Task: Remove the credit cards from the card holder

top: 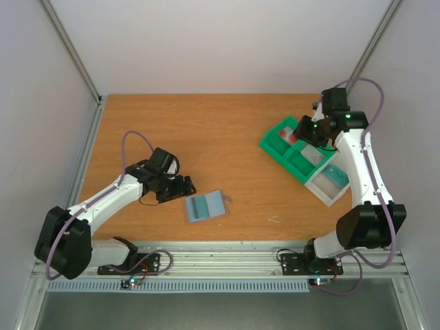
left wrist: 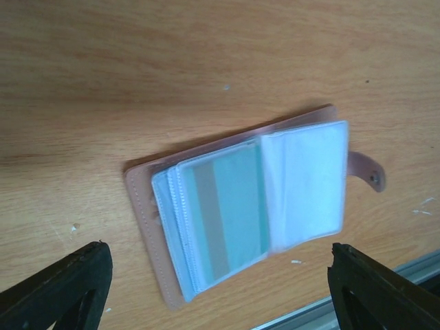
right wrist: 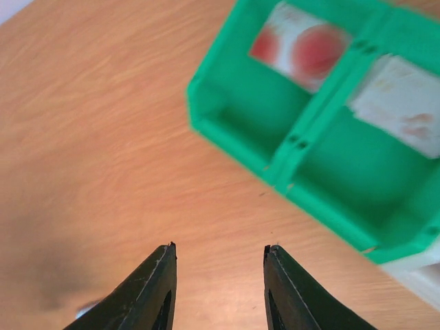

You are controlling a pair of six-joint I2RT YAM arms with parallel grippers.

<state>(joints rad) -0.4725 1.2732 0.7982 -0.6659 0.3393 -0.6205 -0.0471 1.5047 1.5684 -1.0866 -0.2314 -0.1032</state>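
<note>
card holder lies spread open just ahead of the wide-open jaws of the left gripper, long axis spanning finger to finger, snap tab toward the picture-right finger. right gripper jaws parted, empty.

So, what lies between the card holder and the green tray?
Nothing. The top view shows only bare table between the card holder and the tray.

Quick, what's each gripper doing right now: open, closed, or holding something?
Left gripper: open wide, holding nothing.
Right gripper: partly open, holding nothing.
</note>
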